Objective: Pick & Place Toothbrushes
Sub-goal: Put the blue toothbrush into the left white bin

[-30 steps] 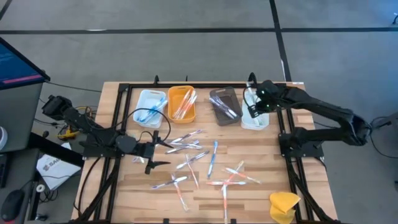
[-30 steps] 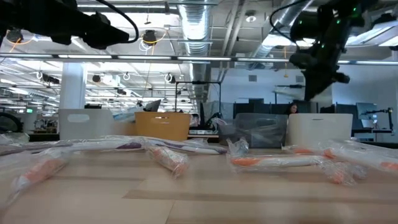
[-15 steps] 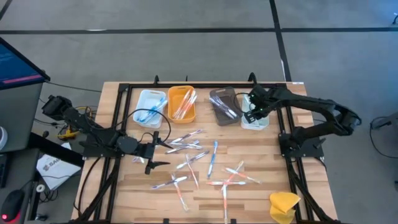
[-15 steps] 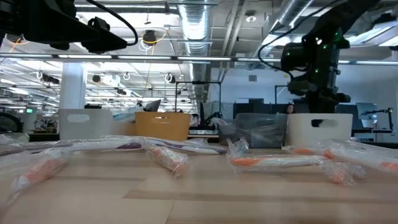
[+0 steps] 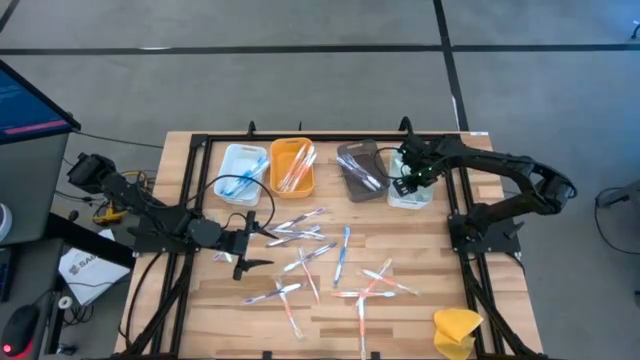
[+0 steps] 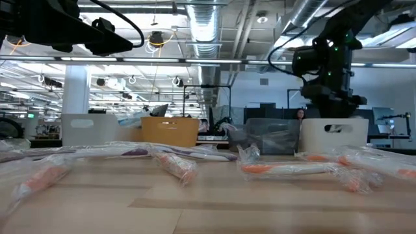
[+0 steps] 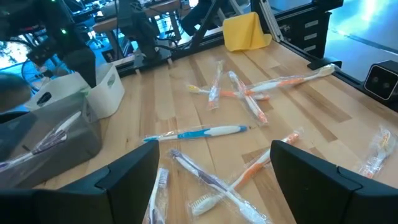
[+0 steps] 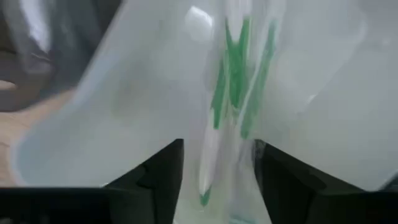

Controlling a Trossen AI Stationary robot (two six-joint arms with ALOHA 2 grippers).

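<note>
Right wrist view gives what no other camera does: the right gripper [image 8: 217, 165] hangs inside the white tray [image 8: 93, 118], its two dark fingers [image 8: 158, 171] spread apart with a narrow gap, and green-handled toothbrushes [image 8: 233, 81] in clear wrap lie in that gap and just beyond the tips. I cannot tell whether the fingers touch them. From the high view the same gripper [image 5: 412, 178] shows only as a dark shape over the white tray [image 5: 408, 199] at upper right of the table [image 5: 200, 310], the brushes hidden beneath it.

Four trays stand in a row across the upper part of the high view: a pale blue tray [image 5: 241, 173], an orange tray [image 5: 291, 166], a dark grey tray [image 5: 361, 170] and the white one. The first three each hold a few brushes. Loose toothbrushes [image 5: 340, 255] lie scattered over the middle of the table, roughly a dozen, some crossing one another; an exact count is beyond me. A yellow cloth [image 5: 456, 329] sits at the lower right corner.

The left gripper [image 5: 248, 251] waits at centre left, just beside the nearest loose brushes. The left wrist view shows its fingers [image 7: 130, 171] wide apart and empty, with a blue-handled toothbrush [image 7: 202, 132] and orange-handled ones lying beyond them. The low view shows wrapped brushes in the foreground and the trays behind.
</note>
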